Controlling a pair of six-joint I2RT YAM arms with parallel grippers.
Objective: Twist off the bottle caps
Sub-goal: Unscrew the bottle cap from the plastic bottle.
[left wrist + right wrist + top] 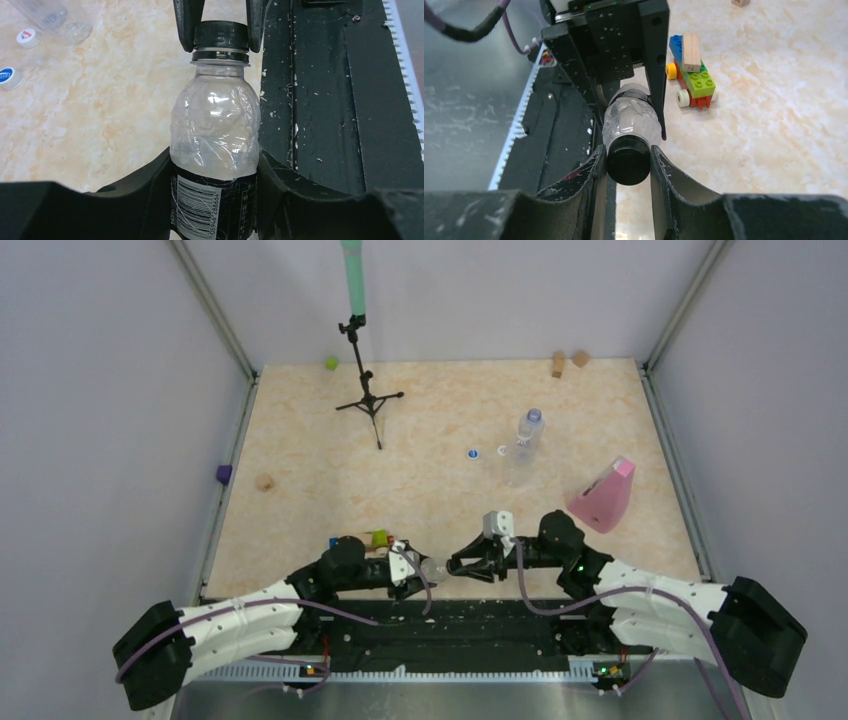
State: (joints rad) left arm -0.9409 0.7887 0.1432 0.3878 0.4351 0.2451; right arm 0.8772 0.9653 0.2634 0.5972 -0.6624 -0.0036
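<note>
bottle (pixel 215 120) barcode (pixel 197 212) begins 08946

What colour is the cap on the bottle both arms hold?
Black cap, clearest in left wrist view.

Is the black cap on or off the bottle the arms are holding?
On: the black cap sits atop the bottle, right gripper clamped around it.

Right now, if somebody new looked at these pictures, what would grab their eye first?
At the near edge of the table, the left gripper clamps a clear bottle while the right gripper pinches its black cap. Farther out, a pink wedge sits to the right, near a second bottle with two loose caps beside it.
</note>
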